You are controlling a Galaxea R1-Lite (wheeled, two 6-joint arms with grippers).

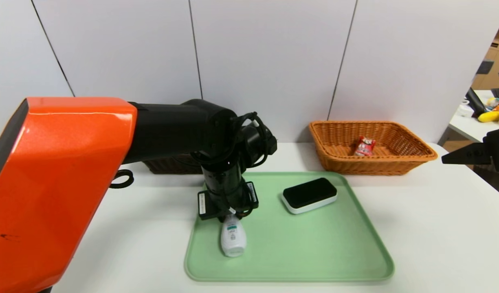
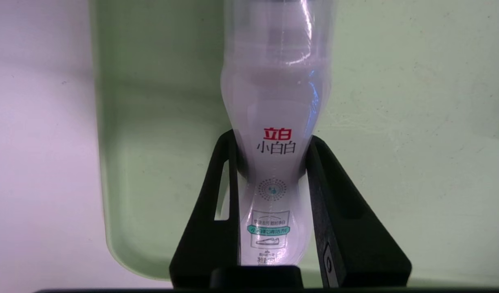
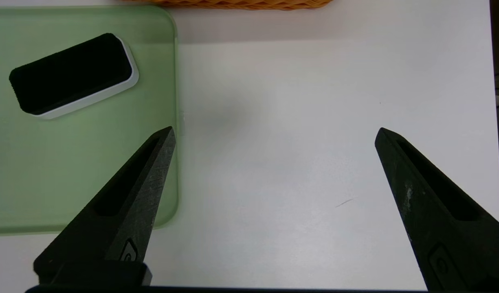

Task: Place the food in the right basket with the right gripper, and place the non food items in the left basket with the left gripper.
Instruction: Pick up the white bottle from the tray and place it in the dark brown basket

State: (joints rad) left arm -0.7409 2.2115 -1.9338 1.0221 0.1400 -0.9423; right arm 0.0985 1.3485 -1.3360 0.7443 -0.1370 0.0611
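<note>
A white cleaner bottle (image 1: 233,238) (image 2: 273,101) lies on its side at the left of the green tray (image 1: 314,260) (image 2: 396,122). My left gripper (image 1: 229,215) (image 2: 273,138) reaches down over it, with both fingers pressed against the bottle's narrow waist. A black-and-white eraser block (image 1: 309,194) (image 3: 72,73) lies at the tray's back right. A red snack packet (image 1: 364,146) sits in the right basket (image 1: 416,154). The left basket (image 1: 172,166) is mostly hidden behind my left arm. My right gripper (image 1: 457,158) (image 3: 274,130) hovers open and empty over bare table, right of the tray.
The white table (image 1: 436,228) stretches right of the tray and ends close behind the baskets at a grey wall. A black cable loop (image 1: 121,178) sticks out from my left arm. Another table with yellow objects (image 1: 489,116) stands at the far right.
</note>
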